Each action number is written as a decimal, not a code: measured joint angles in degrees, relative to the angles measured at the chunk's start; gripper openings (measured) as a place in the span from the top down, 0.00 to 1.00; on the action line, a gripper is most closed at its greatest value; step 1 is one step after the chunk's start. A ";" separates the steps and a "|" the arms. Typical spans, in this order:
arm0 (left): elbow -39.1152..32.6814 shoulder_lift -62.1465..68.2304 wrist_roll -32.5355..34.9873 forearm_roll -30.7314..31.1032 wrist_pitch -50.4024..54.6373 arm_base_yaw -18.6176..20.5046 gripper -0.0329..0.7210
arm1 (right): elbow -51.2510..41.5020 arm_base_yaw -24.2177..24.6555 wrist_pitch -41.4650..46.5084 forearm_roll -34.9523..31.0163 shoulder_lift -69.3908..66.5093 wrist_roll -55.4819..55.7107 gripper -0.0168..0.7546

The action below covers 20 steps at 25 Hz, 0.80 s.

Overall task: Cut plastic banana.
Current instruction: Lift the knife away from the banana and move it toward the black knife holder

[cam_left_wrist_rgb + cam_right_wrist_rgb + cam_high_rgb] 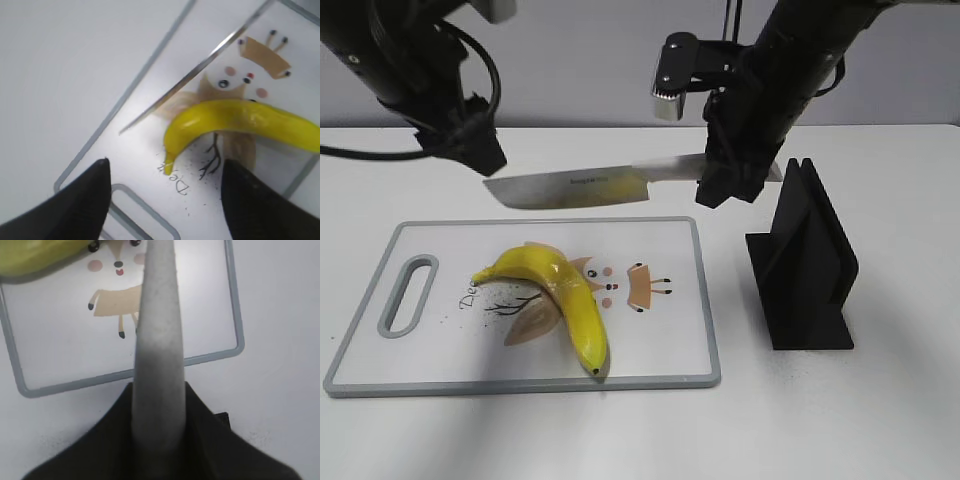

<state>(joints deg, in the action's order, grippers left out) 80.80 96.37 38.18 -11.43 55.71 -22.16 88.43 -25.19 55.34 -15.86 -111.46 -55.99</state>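
Nearest you, the banana (560, 300) lies on the cutting board (670, 372), long axis slanting toward the front edge. Your right gripper (728, 185) clamps the knife (582, 187) — blade hovering above and behind it; left gripper (165, 200) spread wide, empty.

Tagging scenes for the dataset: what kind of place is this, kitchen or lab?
Probably a lab tabletop staged as a kitchen task: bare white table against a plain wall, printed cutting board with a plastic banana, a black knife stand, and a knife held by the right gripper.
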 joint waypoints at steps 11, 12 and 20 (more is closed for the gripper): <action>1.36 -0.11 -23.48 1.58 12.79 15.30 0.17 | 8.14 0.00 9.06 0.33 0.68 35.77 0.76; 1.36 -0.11 -23.89 1.94 13.44 16.02 0.17 | 8.14 0.00 10.97 0.33 0.68 38.00 0.76; -7.95 -7.93 -25.76 4.22 13.83 16.96 0.17 | 3.67 0.00 12.84 -2.25 5.24 49.11 0.76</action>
<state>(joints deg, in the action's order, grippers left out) 72.85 88.44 12.42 -7.21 69.53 -5.20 92.10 -25.19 68.18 -18.11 -106.21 -6.88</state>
